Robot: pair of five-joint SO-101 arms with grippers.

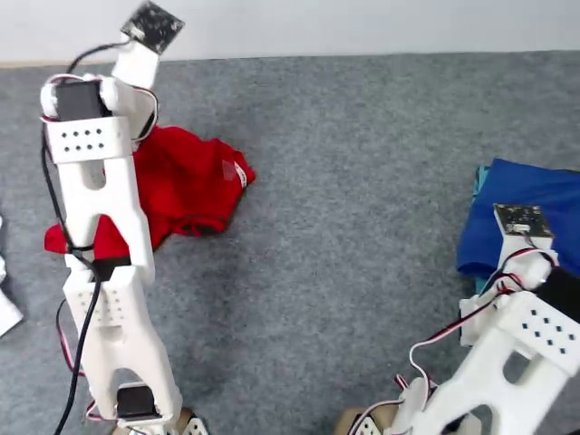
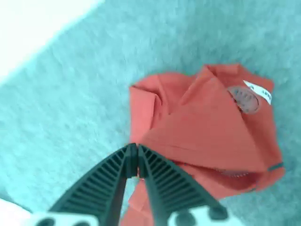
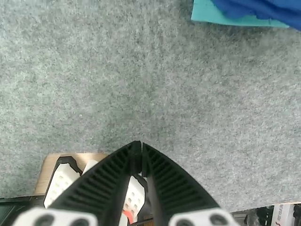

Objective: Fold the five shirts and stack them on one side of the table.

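1. The red shirt (image 1: 186, 186) lies on the grey table (image 1: 362, 181) as a loose, rumpled bundle. It sits under my left arm in the high view.
2. In the high view its long axis runs on a slant. One end is the corner that shows beside my left arm's lower link. The other is the end with the collar label (image 2: 247, 96), which points toward the middle of the table.
3. From my left gripper (image 2: 133, 149), the bundle spreads out ahead of the fingertips and off to one side. The label end is the part farthest from them.
4. My left gripper's jaws are pressed together with no gap and nothing visible between them. The tips sit over the shirt's near edge, but I cannot tell whether they touch the cloth.
5. The blue shirt (image 1: 526, 213) lies at the table's far side from the red one. It rests on a teal shirt (image 3: 211, 16), whose flat edge shows from under it.
6. My right gripper (image 3: 141, 145) is also closed tight, finger against finger, and holds nothing. Bare grey table lies below and ahead of its tips. The blue and teal pile is well ahead of them and apart from them.
7. A white item (image 1: 4, 313) lies at the table edge beyond my left arm, on the side away from the red shirt's label end.
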